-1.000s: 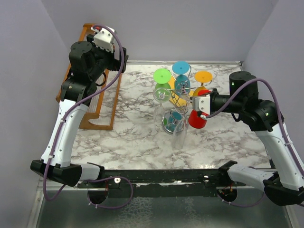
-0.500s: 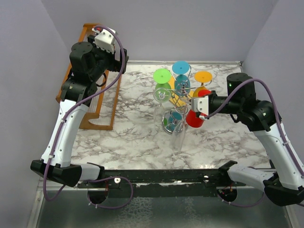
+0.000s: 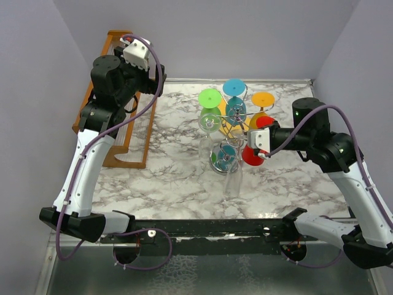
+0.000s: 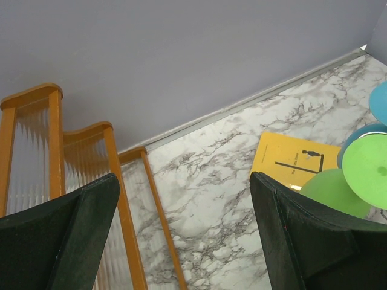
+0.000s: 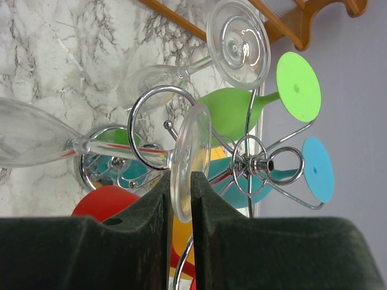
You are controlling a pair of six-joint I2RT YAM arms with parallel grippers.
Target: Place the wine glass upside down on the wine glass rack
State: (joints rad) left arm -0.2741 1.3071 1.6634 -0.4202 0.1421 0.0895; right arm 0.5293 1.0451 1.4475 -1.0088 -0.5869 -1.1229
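The clear wine glass (image 5: 121,154) hangs bowl down with its stem through a curled arm of the chrome wine glass rack (image 5: 260,162). Its round foot sits edge-on between my right gripper's (image 5: 179,181) fingers, which are shut on it, close on both faces. From above, the glass (image 3: 232,178) dangles at the rack's (image 3: 228,126) near side, and the right gripper (image 3: 248,144) reaches in from the right. My left gripper (image 4: 184,178) is open and holds nothing, raised over the back-left corner (image 3: 156,83).
Green (image 3: 209,98), blue (image 3: 234,87), orange (image 3: 262,99) and red (image 3: 252,155) glasses and another clear one (image 5: 237,37) hang on the rack. An orange wooden slatted rack (image 3: 123,144) leans at the left wall. A yellow card (image 4: 290,160) lies behind the chrome rack.
My right gripper has moved slightly down and toward me, the clear glass shifting with it, and its fingers have eased a little. The left arm barely moved.
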